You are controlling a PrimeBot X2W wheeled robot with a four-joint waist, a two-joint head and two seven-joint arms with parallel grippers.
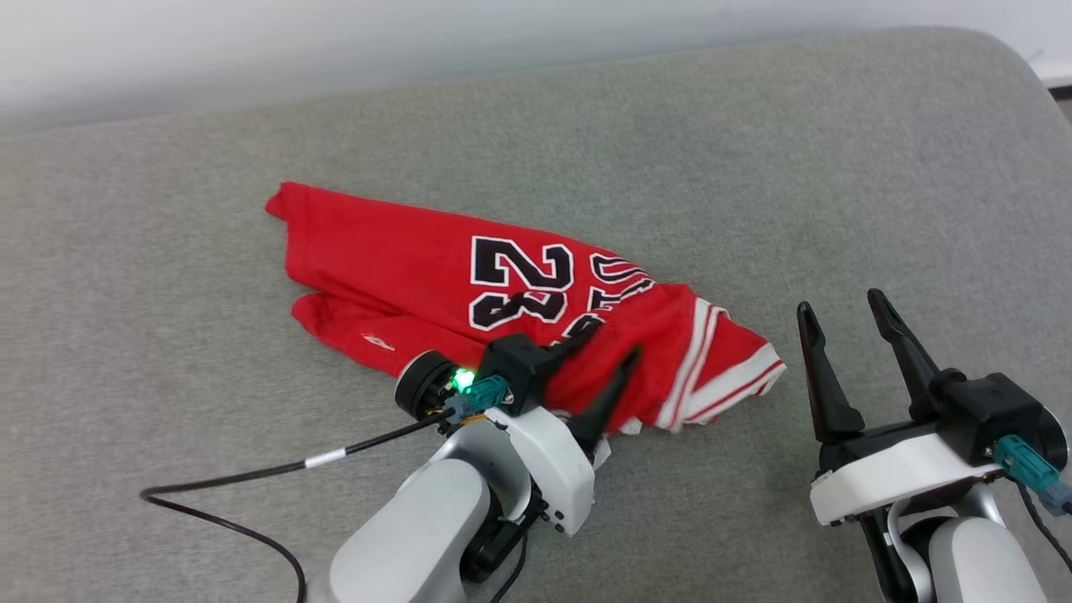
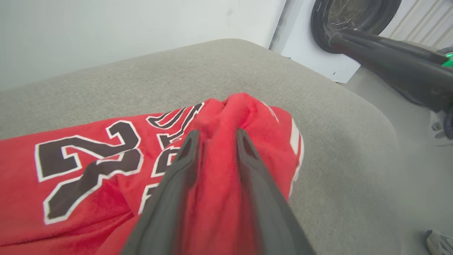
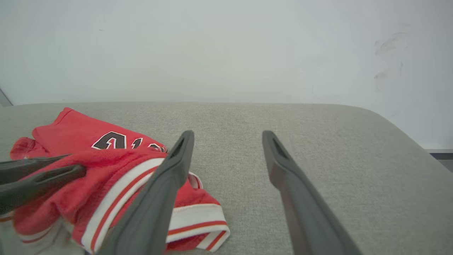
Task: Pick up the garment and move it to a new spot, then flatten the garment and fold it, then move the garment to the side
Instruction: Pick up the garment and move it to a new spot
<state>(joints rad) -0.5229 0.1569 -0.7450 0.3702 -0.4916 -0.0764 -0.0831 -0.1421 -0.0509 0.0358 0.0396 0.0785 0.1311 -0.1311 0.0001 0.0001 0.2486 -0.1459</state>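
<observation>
The garment (image 1: pixel 402 268), a red jersey with a black 23 and red-and-white striped trim, lies crumpled on the grey cushioned surface (image 1: pixel 754 167). My left gripper (image 1: pixel 610 343) reaches onto its near right part. In the left wrist view its jaws (image 2: pixel 217 136) stand apart, with a raised fold of the garment (image 2: pixel 106 212) between them. The right wrist view shows that same gripper (image 3: pixel 76 163) low on the cloth (image 3: pixel 116 159). My right gripper (image 1: pixel 840 303) hovers open just right of the striped hem, with nothing between its fingers (image 3: pixel 228 132).
A white wall runs behind the surface. A black cable (image 1: pixel 234 481) trails from my left wrist across the near left. In the left wrist view a washing machine door (image 2: pixel 339 21) stands past the surface's rounded right end, and a shoe (image 2: pixel 439 241) lies on the floor.
</observation>
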